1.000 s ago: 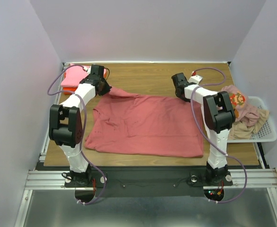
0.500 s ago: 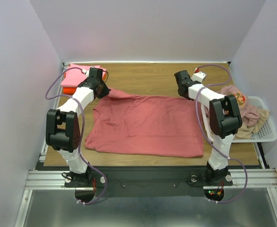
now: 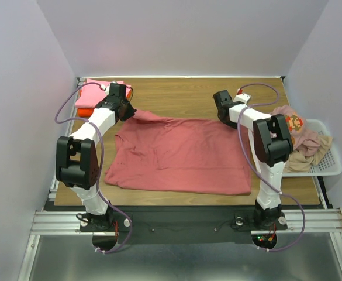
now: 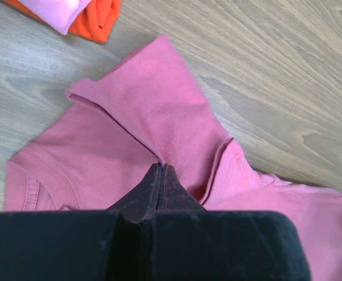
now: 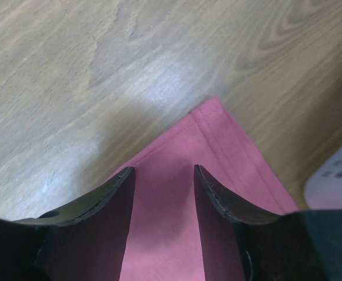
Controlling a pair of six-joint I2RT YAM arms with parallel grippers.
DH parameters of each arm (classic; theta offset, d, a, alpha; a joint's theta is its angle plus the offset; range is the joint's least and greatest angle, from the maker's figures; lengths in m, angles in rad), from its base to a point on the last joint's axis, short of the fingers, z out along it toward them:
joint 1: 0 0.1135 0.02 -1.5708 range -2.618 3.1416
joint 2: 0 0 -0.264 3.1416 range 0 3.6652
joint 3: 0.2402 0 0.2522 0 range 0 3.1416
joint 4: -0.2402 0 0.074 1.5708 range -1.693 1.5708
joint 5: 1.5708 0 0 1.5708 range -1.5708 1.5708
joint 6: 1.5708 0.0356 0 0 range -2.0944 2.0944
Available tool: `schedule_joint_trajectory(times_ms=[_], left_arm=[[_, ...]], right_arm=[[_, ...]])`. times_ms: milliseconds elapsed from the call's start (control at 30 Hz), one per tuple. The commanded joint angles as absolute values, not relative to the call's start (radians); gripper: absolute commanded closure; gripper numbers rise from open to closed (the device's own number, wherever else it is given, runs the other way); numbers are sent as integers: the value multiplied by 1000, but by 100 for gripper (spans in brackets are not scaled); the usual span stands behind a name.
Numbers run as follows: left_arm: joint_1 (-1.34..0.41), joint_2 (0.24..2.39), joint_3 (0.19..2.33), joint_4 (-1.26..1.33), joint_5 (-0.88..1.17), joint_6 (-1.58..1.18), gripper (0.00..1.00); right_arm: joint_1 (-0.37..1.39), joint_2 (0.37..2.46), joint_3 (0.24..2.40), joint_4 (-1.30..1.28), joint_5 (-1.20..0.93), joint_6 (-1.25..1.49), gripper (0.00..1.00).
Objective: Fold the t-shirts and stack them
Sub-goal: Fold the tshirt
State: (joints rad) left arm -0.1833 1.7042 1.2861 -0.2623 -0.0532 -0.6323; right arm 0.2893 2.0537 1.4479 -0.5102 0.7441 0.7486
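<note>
Top external view: a rose-red shirt (image 3: 179,155) lies spread flat on the bench (image 3: 182,93). The left jaws are pressed together, pinching its far-left sleeve. The right jaws stand apart over its far-right corner. A folded pink shirt (image 3: 95,92) sits on an orange shirt (image 3: 84,110), far left.

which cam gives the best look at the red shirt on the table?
Top external: the red shirt lies spread out, nearly all of it in frame. Left wrist shows only a sleeve and shoulder, bunched at the shut left gripper. Right wrist shows only one hem corner below the open right gripper.
</note>
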Motion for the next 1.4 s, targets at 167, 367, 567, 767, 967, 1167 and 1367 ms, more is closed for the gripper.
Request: schedule_joint_trajectory(times_ms=[167,367,567,767,967,1167,1367], left_arm=[[-186,1674,1284,-232,-52,-614,100],[-186,1677,1285,-232,-51,-612,100],[-186,1671,1278,-232,-57,-609,100],[-186,1670,1278,-232,-55,-609,100],[-186,1677,1279,-233,-55,-611,100],[-186,1684,1279,-233,-51,-611,100],[-186,1678,1279,-232,-54,-615,100]], right_arm=[[278,2117,1539,-535,807,828,45],[276,2088,1545,-535,805,838,42],[265,2097,1588,-537,798,844,41],[259,2118,1609,-537,787,842,41],[249,2160,1598,-540,775,838,41],[239,2184,1586,-541,773,848,41],[236,2149,1528,-543,747,862,59]])
